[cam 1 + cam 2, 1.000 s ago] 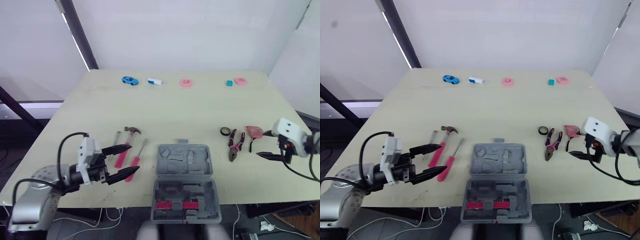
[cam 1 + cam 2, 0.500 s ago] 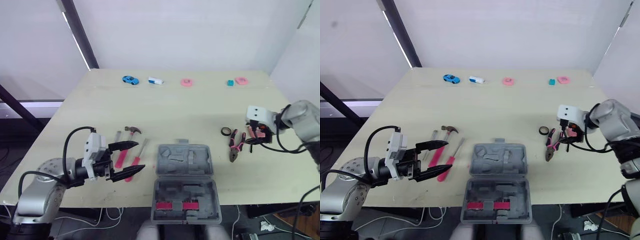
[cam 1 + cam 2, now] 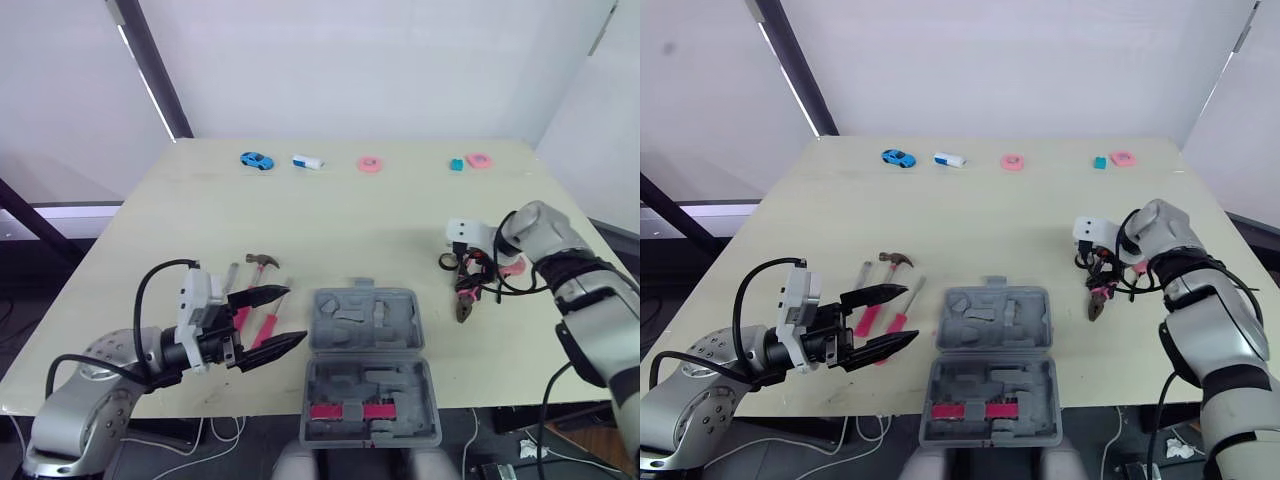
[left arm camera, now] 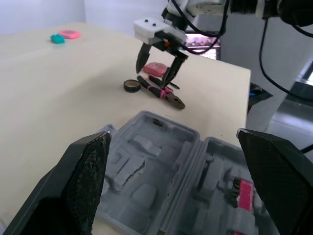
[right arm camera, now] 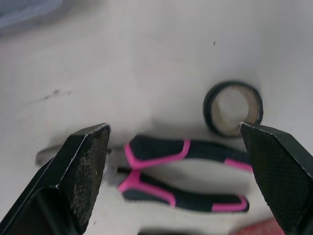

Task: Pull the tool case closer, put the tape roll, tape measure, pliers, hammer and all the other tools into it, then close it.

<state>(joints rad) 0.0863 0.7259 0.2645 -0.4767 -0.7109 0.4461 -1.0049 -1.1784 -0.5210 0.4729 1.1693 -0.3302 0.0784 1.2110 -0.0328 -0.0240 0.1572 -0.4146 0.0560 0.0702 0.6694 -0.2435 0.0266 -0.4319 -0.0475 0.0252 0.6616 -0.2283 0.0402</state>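
Grey case lies open at the front middle of the worktop. Right claw: fingers apart, tips down astride the pliers handles, tape roll just beside. Pink tape measure near. Left claw: fingers apart, left of case, by hammer.
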